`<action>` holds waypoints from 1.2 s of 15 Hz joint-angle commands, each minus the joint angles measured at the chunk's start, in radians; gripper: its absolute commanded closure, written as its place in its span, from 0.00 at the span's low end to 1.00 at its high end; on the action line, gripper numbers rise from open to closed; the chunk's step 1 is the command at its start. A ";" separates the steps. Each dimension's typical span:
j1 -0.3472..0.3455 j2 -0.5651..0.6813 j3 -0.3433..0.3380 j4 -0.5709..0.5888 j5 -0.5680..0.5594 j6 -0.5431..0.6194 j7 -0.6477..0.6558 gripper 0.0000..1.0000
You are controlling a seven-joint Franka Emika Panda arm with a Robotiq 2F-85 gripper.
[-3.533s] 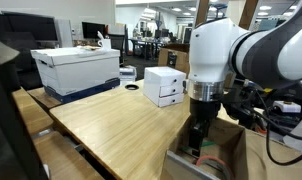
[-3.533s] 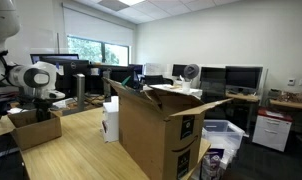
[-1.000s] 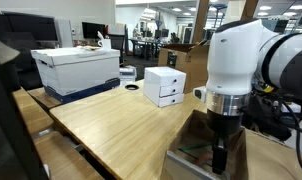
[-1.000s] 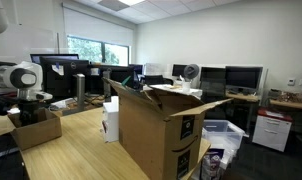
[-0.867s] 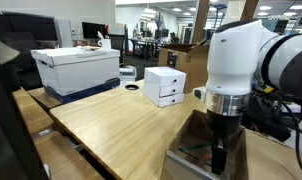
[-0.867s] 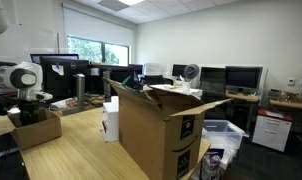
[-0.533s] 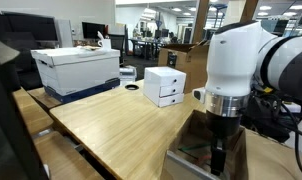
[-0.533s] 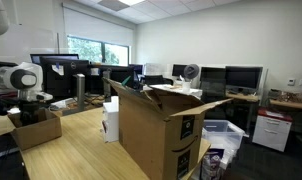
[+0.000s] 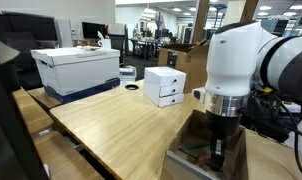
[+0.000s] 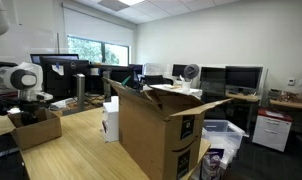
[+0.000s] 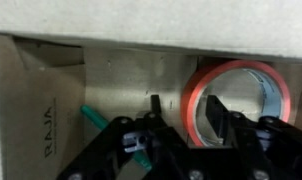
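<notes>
In the wrist view my gripper [image 11: 183, 108] is down inside an open cardboard box [image 11: 51, 100]. A red-rimmed tape roll [image 11: 231, 68] lies on the box floor. The jaws straddle its left rim, one finger [image 11: 154, 105] outside the ring and the other inside. They are partly drawn in, with a gap still showing between the outer finger and the rim. A green pen-like object [image 11: 91, 120] lies to the left of the gripper. In an exterior view the arm [image 9: 236, 60] reaches straight down into the box [image 9: 186, 160]. The other camera's view shows the arm [image 10: 21, 78] over the same box [image 10: 36, 128], which hides the fingers.
The box sits at the edge of a wooden table [image 9: 121, 125]. On the table are a small white drawer box [image 9: 165, 86] and a large white storage box [image 9: 79, 68]. A tall open cardboard carton [image 10: 156, 125] stands nearer one exterior camera. Office desks and monitors lie behind.
Since the oldest frames the arm has shifted sideways over the box and sunk lower into it. Over the last second the arm holds still in both exterior views.
</notes>
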 commanded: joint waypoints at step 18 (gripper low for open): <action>-0.013 -0.200 0.055 -0.001 0.147 -0.134 -0.098 0.94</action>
